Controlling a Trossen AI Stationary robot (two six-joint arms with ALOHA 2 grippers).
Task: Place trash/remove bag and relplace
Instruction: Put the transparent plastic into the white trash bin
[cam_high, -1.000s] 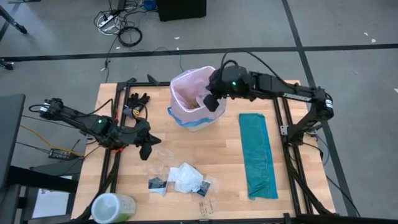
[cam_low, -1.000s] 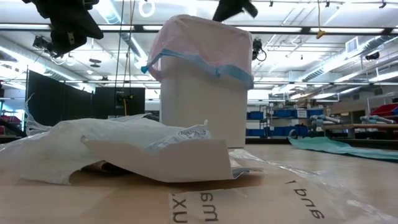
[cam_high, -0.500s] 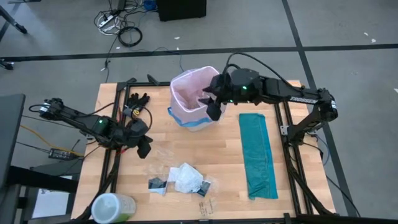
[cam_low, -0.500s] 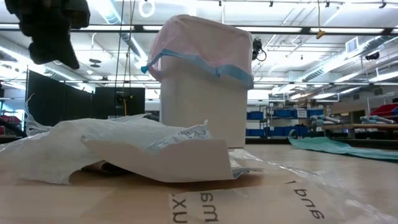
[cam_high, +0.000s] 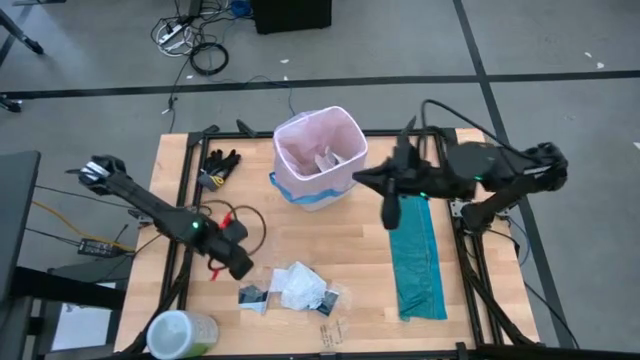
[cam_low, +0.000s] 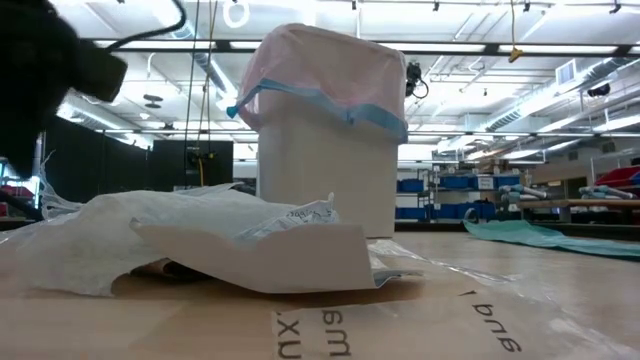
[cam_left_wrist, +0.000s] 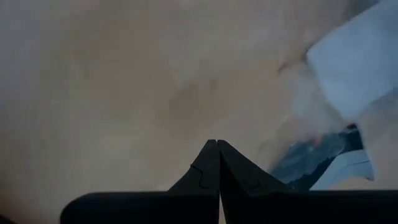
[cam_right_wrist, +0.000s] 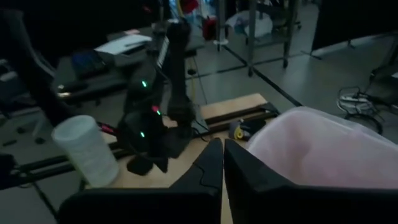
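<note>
The trash (cam_high: 295, 288) lies in a small pile near the table's near edge: crumpled white paper (cam_low: 190, 235) and a black-and-white packet (cam_high: 252, 296). My left gripper (cam_high: 241, 267) is shut and hangs low just left of the pile, with the packet (cam_left_wrist: 317, 160) and white paper (cam_left_wrist: 364, 62) ahead of its fingertips (cam_left_wrist: 217, 143). The pink bag (cam_high: 318, 152) with its blue band (cam_low: 330, 100) lines the white bin (cam_low: 325, 180), and a few scraps (cam_high: 326, 160) lie inside. My right gripper (cam_high: 388, 207) is shut, right of the bin, above the far end of the teal bag (cam_high: 415, 250).
A white-and-green cylinder (cam_high: 180, 335) stands at the near left corner. Black gloves (cam_high: 220, 160) lie by the far left corner. The teal bag (cam_low: 540, 235) stretches along the right side. Printed clear plastic film lies close before the low camera. Bare wood shows mid-table.
My right gripper has pulled back from over the bin's opening toward the table's right and now hangs over the teal bag's far end. My left gripper has moved toward the near edge and down, close to the trash pile.
</note>
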